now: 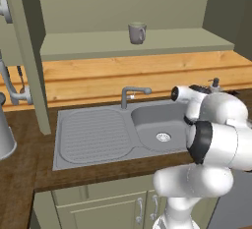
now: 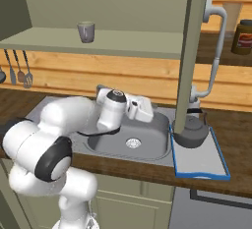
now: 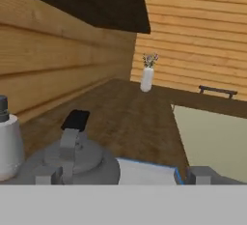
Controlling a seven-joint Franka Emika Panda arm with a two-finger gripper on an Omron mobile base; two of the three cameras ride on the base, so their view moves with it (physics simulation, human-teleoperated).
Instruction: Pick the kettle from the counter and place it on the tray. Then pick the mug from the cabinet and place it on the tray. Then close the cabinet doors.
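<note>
The dark grey kettle (image 2: 192, 133) stands on the blue-rimmed tray (image 2: 204, 166) on the counter (image 2: 29, 102), right of the sink. My gripper (image 2: 149, 111) hovers over the sink basin, pointing at the kettle from its left, open and holding nothing. In the hand view the kettle (image 3: 79, 159) lies low and left with its black handle up, the tray (image 3: 147, 173) is beside it, and my fingertips (image 3: 201, 174) stand wide apart. The grey mug (image 1: 137, 33) sits on the shelf of the open cabinet (image 1: 123, 46). One cabinet door (image 2: 189, 51) stands edge-on in front of the kettle.
The steel sink (image 1: 93, 134) and its faucet (image 1: 130, 94) lie under the arm. A white pump bottle (image 3: 7, 144) stands next to the kettle. A tall pale vessel (image 1: 5, 134) is at the far left, utensils (image 2: 19, 71) hang on the wall, and a white vase (image 3: 147, 77) stands far along the counter.
</note>
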